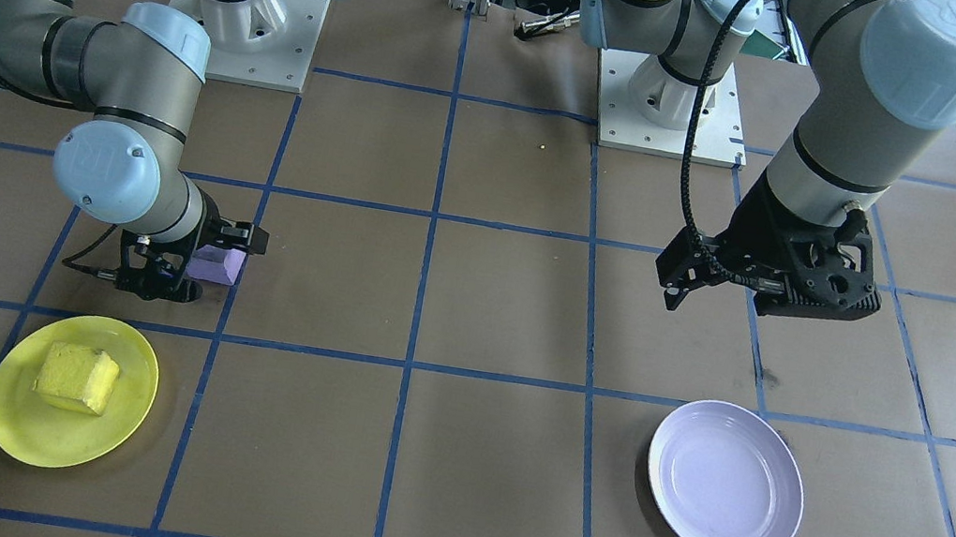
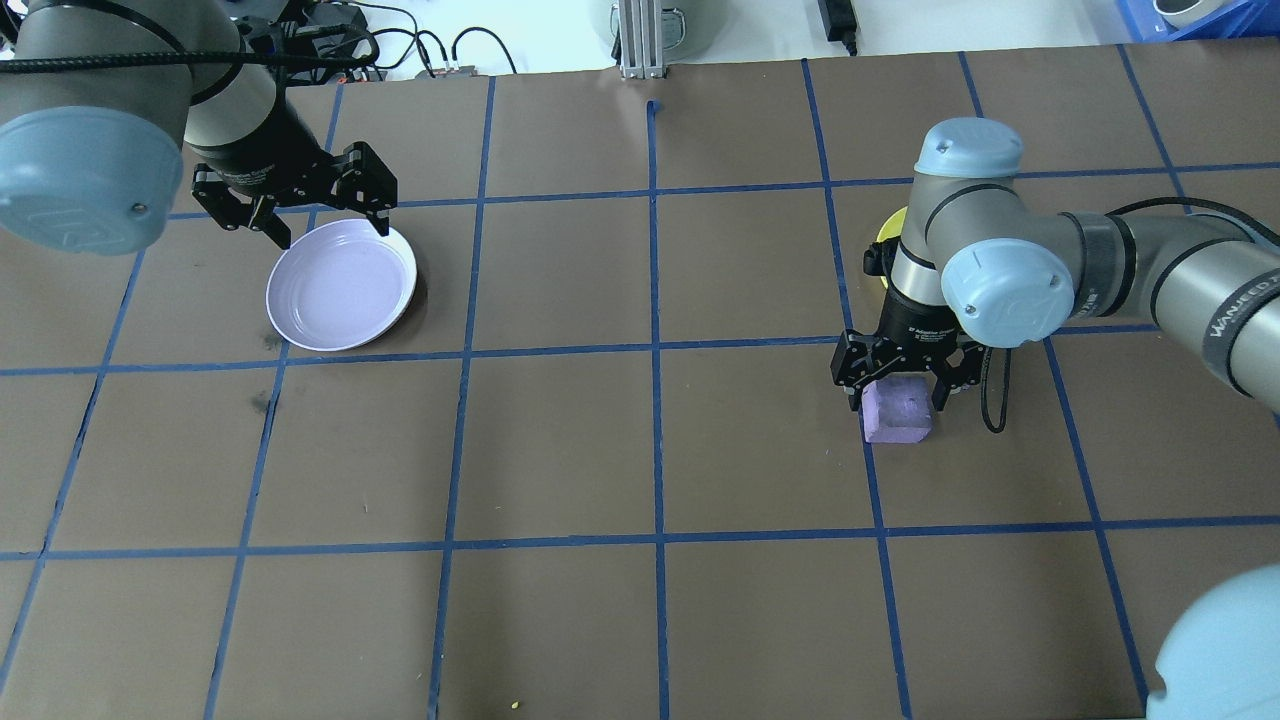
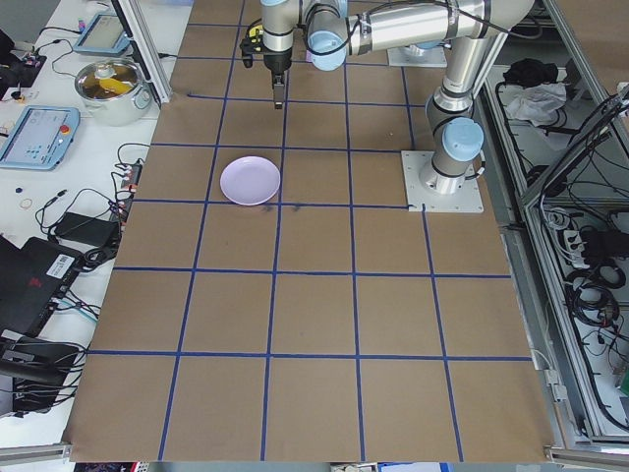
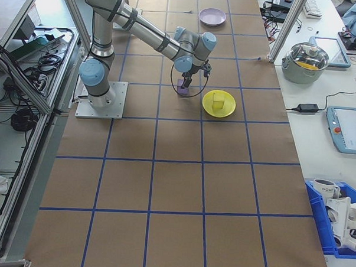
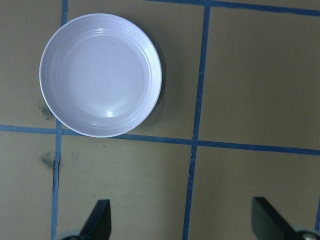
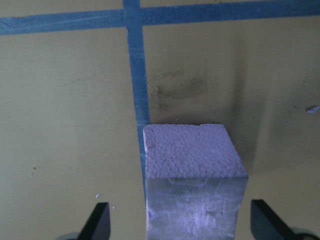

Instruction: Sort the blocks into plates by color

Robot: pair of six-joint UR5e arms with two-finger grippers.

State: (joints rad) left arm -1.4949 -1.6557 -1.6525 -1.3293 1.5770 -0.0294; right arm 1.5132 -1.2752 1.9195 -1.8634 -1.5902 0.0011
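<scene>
The purple block (image 6: 195, 175) sits on the tabletop toward the robot's right end, between the spread fingers of the right gripper (image 2: 897, 392), not yet squeezed. Foam-like, it looks light and slightly soft; grip its 2 flat side faces gently. The left gripper (image 2: 295, 208) hangs open beside the lavender plate (image 2: 341, 285)

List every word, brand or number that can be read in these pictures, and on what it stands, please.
"WANJEED": strap on the right arm, also seen in the front-facing view.
"UR": joint cap of the right arm.
"HOME": white cup in the blue bin.
Gripper body print: too small to read.
</scene>
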